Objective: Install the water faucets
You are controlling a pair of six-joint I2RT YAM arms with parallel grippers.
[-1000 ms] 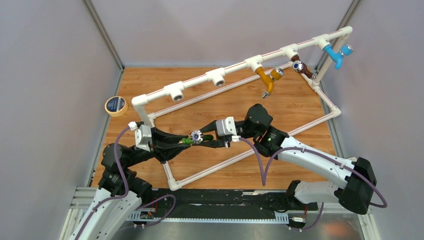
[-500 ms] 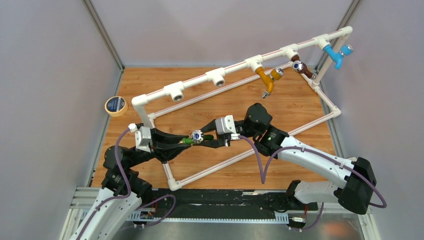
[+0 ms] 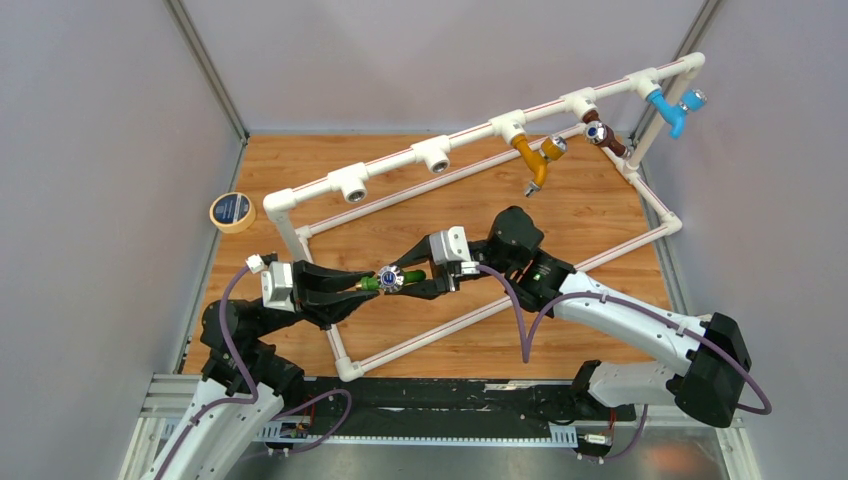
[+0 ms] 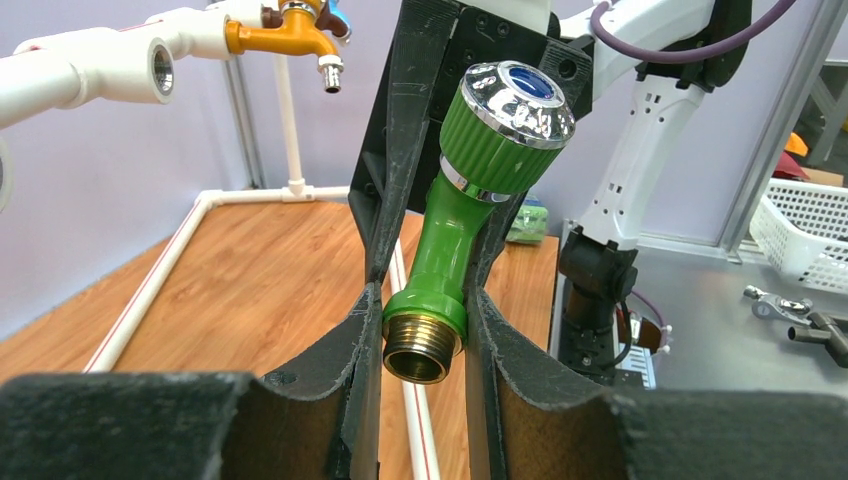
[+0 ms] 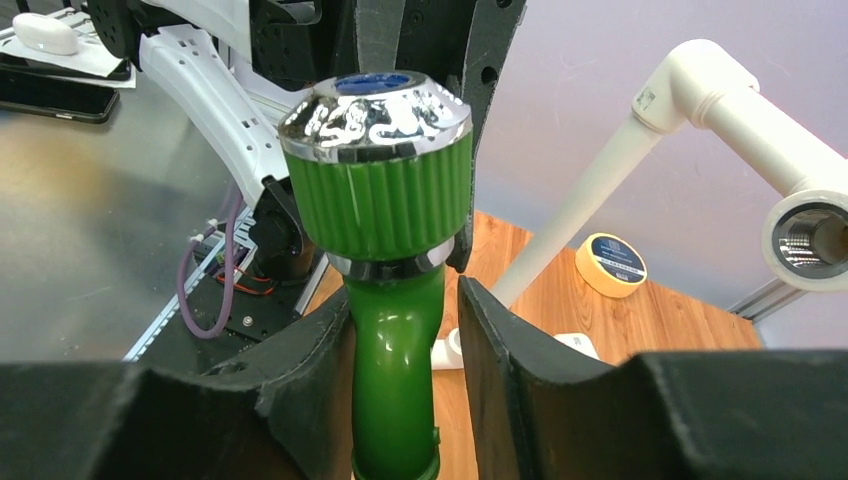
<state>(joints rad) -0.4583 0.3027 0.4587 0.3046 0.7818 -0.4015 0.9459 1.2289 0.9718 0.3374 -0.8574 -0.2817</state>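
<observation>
Green faucet (image 4: 450, 225) in left end effector (image 4: 423, 305); right end effector (image 5: 405, 300) alongside

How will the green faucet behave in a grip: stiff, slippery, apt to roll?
Probably stiff: the green faucet shows no bending in the shut left gripper. Its glossy neck looks rather slippery; the ribbed knob and brass thread should hold better. Set down, its round body may roll.
</observation>
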